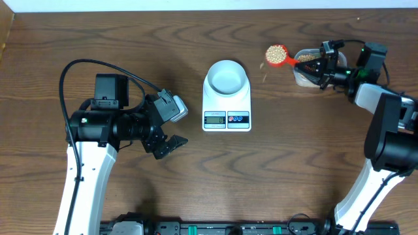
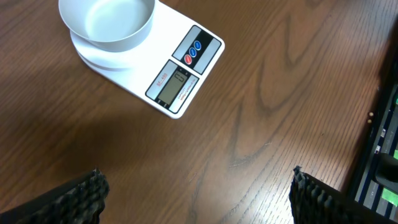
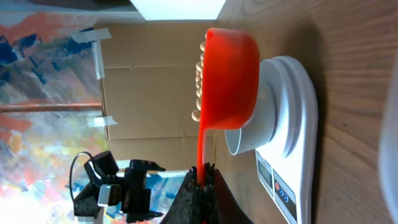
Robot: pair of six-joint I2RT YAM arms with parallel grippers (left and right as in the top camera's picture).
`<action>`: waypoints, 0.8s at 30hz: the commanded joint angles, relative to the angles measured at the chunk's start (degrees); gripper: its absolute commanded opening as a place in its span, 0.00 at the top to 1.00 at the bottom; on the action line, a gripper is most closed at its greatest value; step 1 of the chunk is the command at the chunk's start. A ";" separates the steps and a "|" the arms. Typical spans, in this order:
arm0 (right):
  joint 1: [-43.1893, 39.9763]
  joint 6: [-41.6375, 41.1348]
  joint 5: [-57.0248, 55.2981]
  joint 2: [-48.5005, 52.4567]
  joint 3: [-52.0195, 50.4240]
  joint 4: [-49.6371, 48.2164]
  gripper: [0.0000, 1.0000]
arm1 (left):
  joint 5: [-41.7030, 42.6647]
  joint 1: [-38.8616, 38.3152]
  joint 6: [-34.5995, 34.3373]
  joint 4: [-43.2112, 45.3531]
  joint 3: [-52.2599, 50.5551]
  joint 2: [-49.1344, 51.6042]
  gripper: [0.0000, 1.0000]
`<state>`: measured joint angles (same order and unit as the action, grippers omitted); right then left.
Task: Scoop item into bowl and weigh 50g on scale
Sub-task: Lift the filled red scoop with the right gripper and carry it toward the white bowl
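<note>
- Left gripper (image 1: 168, 146): parked on the left side of the table, well away from the action. Jaws spread wide, nothing between them, touching nothing.
- Scale (image 1: 215, 104): sits mid-table with the bowl (image 1: 226, 77) on its platform. The left wrist view looks right into the bowl and it's totally empty, so no weighing has started. The display reads 0.
- Beans (image 1: 277, 53): a heaped load is riding in a red scoop (image 3: 233, 81), held in the air just right of the bowl but not over it yet. So I'd say the scooping is done for this load, while the carry, the pour and getting to 50g are all left.
- Right gripper (image 1: 319, 65): clamped tight on the scoop's handle, over by the clear tub (image 1: 300, 79) at the right.
</note>
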<state>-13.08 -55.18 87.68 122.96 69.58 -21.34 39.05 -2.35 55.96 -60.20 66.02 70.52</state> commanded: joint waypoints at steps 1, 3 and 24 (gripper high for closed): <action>1.77 -2.99 1.68 0.04 0.22 -2.08 0.99 | 0.15 0.20 0.79 -0.17 1.03 0.33 0.05; 2.32 -4.50 1.68 0.04 0.22 -3.63 0.99 | 0.15 0.20 0.79 -0.17 1.03 0.33 0.05; 11.45 -8.63 1.66 0.04 0.22 -10.71 0.99 | 0.15 0.20 0.79 0.00 0.92 0.42 0.05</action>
<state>-2.85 -63.83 87.88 122.96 69.56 -30.59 39.05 -2.35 55.96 -60.14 66.02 70.52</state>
